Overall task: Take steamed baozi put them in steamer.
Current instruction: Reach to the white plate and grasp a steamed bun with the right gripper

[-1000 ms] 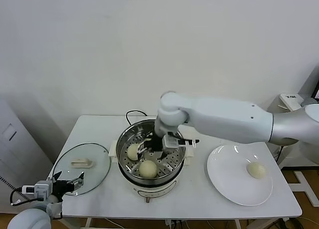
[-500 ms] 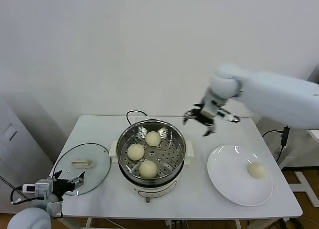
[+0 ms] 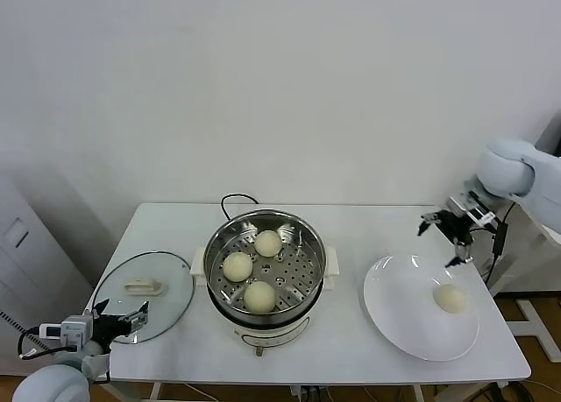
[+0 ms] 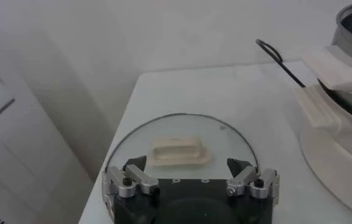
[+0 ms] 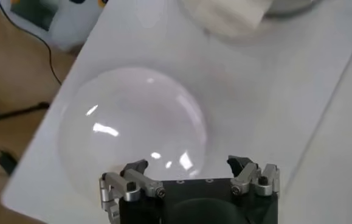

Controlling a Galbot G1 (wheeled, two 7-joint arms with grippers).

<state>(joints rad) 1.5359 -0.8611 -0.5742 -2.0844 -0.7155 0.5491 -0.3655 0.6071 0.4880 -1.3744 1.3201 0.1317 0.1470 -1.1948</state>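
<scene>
Steamer (image 3: pixel 265 271) mid-table w/ three baozi on its tray. Fourth baozi (image 3: pixel 450 298) on white plate (image 3: pixel 394 306), R side. R gripper (image 3: pixel 445 234) in air above plate's far edge, fingers spread, empty. L gripper (image 3: pixel 120 319) parked by glass lid (image 3: pixel 166 284), fingers spread, empty.

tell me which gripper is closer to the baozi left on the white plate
Right. The right gripper hangs open just above and behind the baozi on the plate; the left gripper sits by the glass lid, across the table.
</scene>
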